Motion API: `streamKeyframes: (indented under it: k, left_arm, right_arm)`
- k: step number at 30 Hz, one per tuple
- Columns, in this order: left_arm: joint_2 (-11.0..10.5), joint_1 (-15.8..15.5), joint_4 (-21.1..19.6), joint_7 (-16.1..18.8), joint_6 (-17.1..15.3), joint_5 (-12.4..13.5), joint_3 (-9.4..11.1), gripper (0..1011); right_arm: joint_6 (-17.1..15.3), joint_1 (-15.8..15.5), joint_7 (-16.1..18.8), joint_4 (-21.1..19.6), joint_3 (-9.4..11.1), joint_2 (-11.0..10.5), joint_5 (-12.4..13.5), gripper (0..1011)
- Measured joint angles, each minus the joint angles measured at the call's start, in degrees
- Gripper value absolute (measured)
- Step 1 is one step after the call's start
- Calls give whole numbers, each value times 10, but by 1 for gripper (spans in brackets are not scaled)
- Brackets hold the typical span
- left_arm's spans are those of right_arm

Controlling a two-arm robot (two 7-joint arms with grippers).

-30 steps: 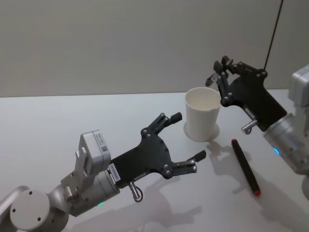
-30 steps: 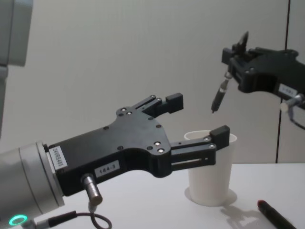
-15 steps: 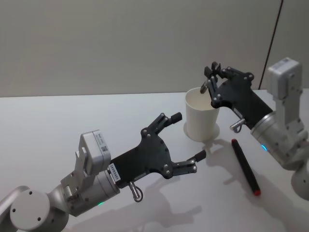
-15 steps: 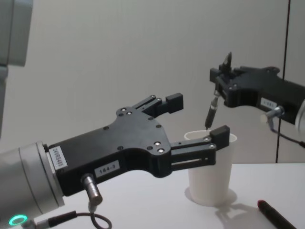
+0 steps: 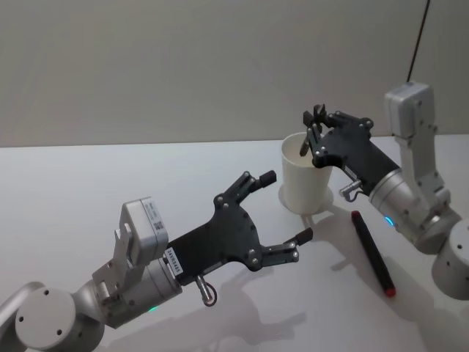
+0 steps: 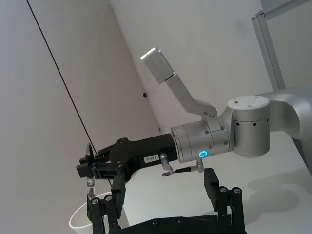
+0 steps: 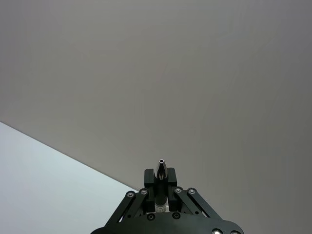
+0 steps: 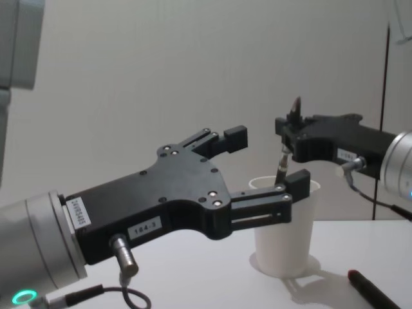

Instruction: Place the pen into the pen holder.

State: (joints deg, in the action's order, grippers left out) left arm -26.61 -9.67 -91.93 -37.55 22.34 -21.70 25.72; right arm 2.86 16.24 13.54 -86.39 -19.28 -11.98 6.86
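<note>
Your right gripper (image 5: 314, 118) pinches the pen (image 8: 281, 166) near its top — light, stiff, likely slick — tip below the fingers at the cup (image 8: 283, 238) mouth. Left gripper (image 5: 286, 207) hovers nearby, fingers spread.

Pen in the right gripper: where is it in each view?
Head view: pen right of centre, lower end at the cup's mouth.
Chest view: pen right of centre, nearly upright, beyond the open left gripper.
Left wrist view: pen lower left, above the cup.
Right wrist view: pen bottom centre, end-on.
Shared landmark: the right gripper, shut on it.
</note>
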Motion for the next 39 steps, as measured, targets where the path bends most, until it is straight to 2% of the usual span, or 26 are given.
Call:
streamKeyframes:
  k: [5,17,33,34,38,39]
  left_arm:
    - [0,0,0,0,0,0,0,1001]
    - [0,0,0,0,0,0,0,1001]
    - [0,0,0,0,0,0,0,1001]
    - [0,0,0,0,0,0,0,1001]
    - [0,0,0,0,0,0,0,1001]
    - [0,0,0,0,0,0,0,1001]
  right_arm:
    - [-22,6,3,6,-1,5,5,130]
    - [-47,12,7,13,-3,11,10,153]
    - [-58,15,9,16,-4,14,12,641]
    - [-58,15,9,16,-4,14,12,699]
    - [-59,15,9,16,-4,14,13,778]
    - [-59,15,9,16,-4,14,13,834]
